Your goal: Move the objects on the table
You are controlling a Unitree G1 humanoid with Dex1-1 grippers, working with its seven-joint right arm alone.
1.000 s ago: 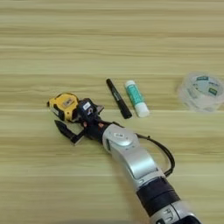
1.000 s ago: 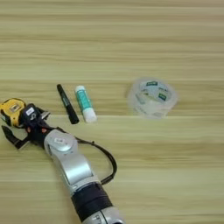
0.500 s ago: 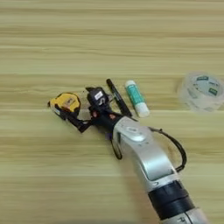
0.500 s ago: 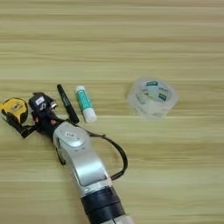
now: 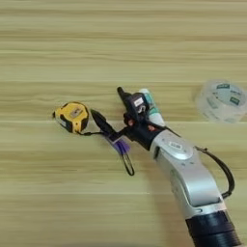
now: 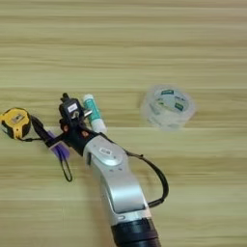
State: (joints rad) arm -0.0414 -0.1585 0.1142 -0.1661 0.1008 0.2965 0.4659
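The yellow-black tape measure (image 5: 71, 116) lies at the left on the table (image 5: 120, 43); its black strap (image 5: 127, 163) trails right to a loop below my gripper. My right gripper (image 5: 118, 115) hovers between the tape measure and the white glue stick (image 5: 153, 110), open. One black finger (image 5: 100, 122) points left toward the tape measure, while the other sits over the black marker pen (image 5: 121, 93). Only the pen's top end shows. The small purple tag (image 5: 122, 144) peeks out from under the gripper's wrist. In the right eye view the tape measure (image 6: 15, 122) is near the left edge.
A clear roll of tape (image 5: 222, 100) stands at the right, apart from the rest. My silver forearm (image 5: 185, 173) comes up from the bottom edge and covers the table below the glue stick.
My gripper has moved up and to the right, from the tape measure to over the marker pen. The strap now trails right, and the purple tag shows beneath the wrist.
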